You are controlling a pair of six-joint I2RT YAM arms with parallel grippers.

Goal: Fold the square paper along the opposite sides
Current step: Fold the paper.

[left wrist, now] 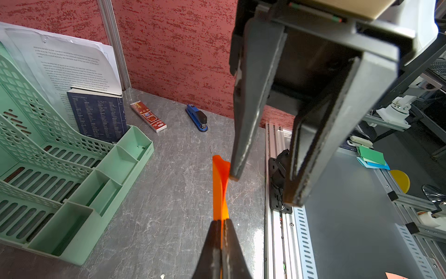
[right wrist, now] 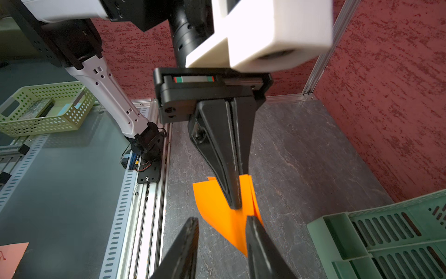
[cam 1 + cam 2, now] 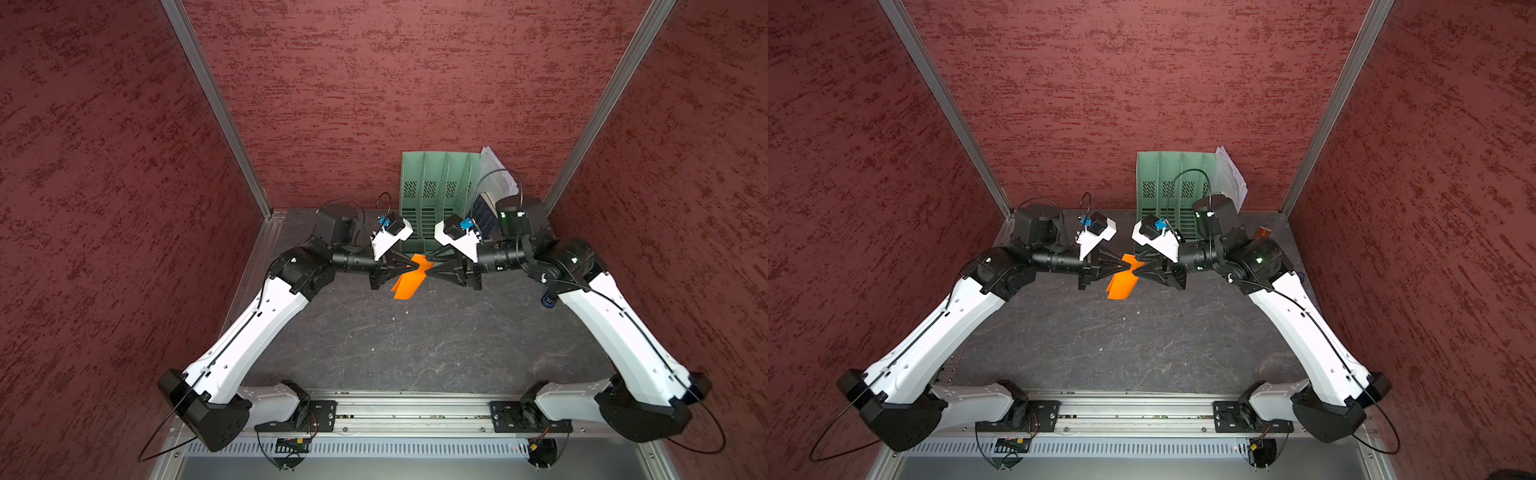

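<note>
The square paper (image 3: 406, 283) (image 3: 1121, 286) is bright orange and hangs bent and folded above the grey table (image 3: 415, 353), between the two grippers. My left gripper (image 3: 409, 269) (image 1: 220, 221) is shut on the paper (image 1: 219, 186), which shows edge-on past its tips. My right gripper (image 3: 432, 272) (image 2: 222, 219) faces it from the opposite side, open. One of its fingers (image 2: 253, 224) rests against the paper (image 2: 217, 207) near its free end; the other stands well apart. In the right wrist view the left gripper (image 2: 235, 205) pinches the sheet from above.
A green file organizer (image 3: 432, 187) stands against the back wall with white printed sheets (image 3: 494, 170) and a dark book (image 1: 96, 116) beside it. A red box (image 1: 148, 116) and a blue stapler (image 1: 196, 117) lie near the right wall. A metal rail (image 3: 395, 411) runs along the front.
</note>
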